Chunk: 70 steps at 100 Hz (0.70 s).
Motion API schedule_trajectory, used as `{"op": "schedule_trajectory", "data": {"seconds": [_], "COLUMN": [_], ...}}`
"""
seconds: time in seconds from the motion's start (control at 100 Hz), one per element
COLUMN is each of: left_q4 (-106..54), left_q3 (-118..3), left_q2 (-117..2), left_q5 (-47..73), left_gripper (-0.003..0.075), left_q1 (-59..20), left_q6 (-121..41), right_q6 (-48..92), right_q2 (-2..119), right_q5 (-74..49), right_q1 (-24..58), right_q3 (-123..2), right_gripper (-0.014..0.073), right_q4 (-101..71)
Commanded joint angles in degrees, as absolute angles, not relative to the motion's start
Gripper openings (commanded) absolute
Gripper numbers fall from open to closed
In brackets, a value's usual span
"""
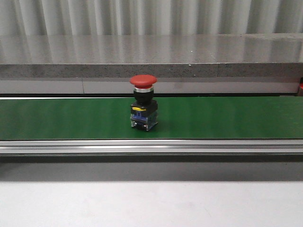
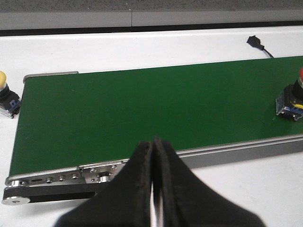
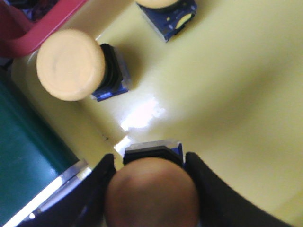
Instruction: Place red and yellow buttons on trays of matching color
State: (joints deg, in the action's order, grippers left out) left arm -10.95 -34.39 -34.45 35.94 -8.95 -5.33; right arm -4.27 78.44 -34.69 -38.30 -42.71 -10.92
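A red button (image 1: 143,109) stands upright on the green conveyor belt (image 1: 227,118), and it also shows at the edge of the left wrist view (image 2: 292,101). My left gripper (image 2: 154,142) is shut with nothing in it, hovering over the belt's near rail, well apart from the red button. My right gripper (image 3: 150,161) is shut on a yellow button (image 3: 151,194), its cap in shadow, just above the yellow tray (image 3: 227,71). Two more yellow buttons (image 3: 71,64) (image 3: 165,12) rest in that tray. The red tray's rim (image 3: 28,33) shows beside it.
Another yellow button (image 2: 7,94) sits on the white table past the belt's left end. A black cable plug (image 2: 255,41) lies on the table behind the belt. A grey stone ledge (image 1: 151,56) runs behind. The belt edge (image 3: 23,161) borders the yellow tray.
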Motion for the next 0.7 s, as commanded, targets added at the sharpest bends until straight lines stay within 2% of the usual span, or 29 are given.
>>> {"op": "schedule_trajectory", "data": {"seconds": [0.0, 0.08, 0.13, 0.32, 0.39, 0.44, 0.69], "left_q4": [-11.62, -11.62, -11.62, -11.62, -11.62, -11.62, -11.62], "left_q3": [-35.99, -35.99, -35.99, -35.99, -35.99, -35.99, -35.99], "left_q2": [-34.47, -34.47, -34.47, -34.47, -34.47, -34.47, -34.47], "left_q5": [32.42, 32.42, 32.42, 32.42, 32.42, 32.42, 32.42], "left_gripper": [-0.0020, -0.0020, -0.0020, -0.0020, -0.0020, -0.0020, -0.0020], "left_q1": [-9.35, -9.35, -9.35, -9.35, -9.35, -9.35, -9.35], "left_q6": [-5.38, -5.38, -5.38, -5.38, -5.38, -5.38, -5.38], "right_q6": [-4.31, -4.31, -4.12, -4.08, -4.13, -4.13, -4.13], "right_q2": [78.62, 79.84, 80.42, 81.02, 81.02, 81.02, 77.99], "right_q5": [-31.28, -30.79, -30.79, -30.27, -30.08, -29.98, -29.96], "right_q1": [-38.70, -38.70, -38.57, -38.57, -38.57, -38.57, -38.57], "right_q3": [-44.06, -44.06, -44.06, -44.06, -44.06, -44.06, -44.06], "right_gripper": [0.0085, 0.0090, 0.0122, 0.0449, 0.0526, 0.0549, 0.0549], "right_q4": [-11.16, -11.16, -11.16, -11.22, -11.22, -11.22, -11.22]}}
